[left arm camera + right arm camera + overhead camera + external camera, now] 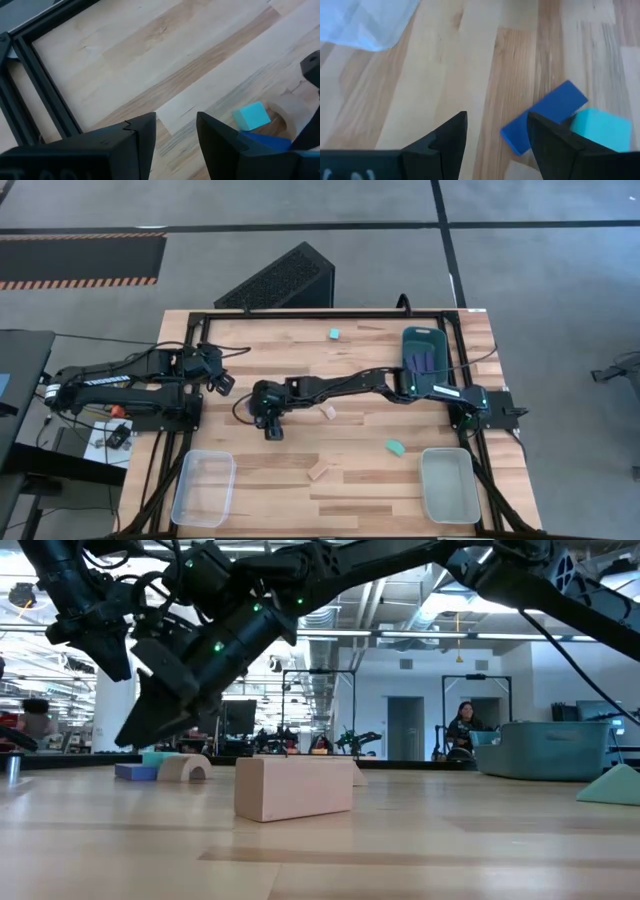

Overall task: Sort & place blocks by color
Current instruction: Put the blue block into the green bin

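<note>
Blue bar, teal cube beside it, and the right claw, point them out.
blue bar (545, 116), right wrist view, top face.
teal cube (600, 128), right wrist view, top face.
right claw (496, 131), right wrist view, gap between open fingertips.

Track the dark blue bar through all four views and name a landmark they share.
High view: hidden under the right arm's end effector.
Low view: blue bar far left, beside the wooden arch.
Left wrist, under the teal cube.
Right wrist, centre-right.
Landmark: that teal cube.

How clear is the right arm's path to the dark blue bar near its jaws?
Probably clear. The right gripper hangs open just short of the dark blue bar, bare wood between them. A teal cube touches the bar's far end and could get nudged.
</note>
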Tool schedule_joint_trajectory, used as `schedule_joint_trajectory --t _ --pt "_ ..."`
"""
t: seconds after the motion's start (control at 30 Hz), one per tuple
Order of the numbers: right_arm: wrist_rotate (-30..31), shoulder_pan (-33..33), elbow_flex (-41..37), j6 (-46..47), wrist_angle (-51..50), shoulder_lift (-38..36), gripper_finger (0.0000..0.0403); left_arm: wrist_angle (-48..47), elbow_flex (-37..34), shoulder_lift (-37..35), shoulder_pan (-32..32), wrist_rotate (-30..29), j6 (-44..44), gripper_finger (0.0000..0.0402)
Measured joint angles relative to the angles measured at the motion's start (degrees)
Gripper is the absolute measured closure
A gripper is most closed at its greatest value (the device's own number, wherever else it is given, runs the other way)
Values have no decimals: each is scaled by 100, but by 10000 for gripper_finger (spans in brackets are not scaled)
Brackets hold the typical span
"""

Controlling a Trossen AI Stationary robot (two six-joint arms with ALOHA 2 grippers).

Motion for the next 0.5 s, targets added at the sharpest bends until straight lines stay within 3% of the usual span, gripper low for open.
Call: schedule_joint_trajectory --t 0.33,0.5 --pt "24 -110 -193 641 53 -3 175 0 0 0 0 2 20 274" --pt "443 -57 -206 1207 37 -3 175 0 0 0 0 4 15 274"
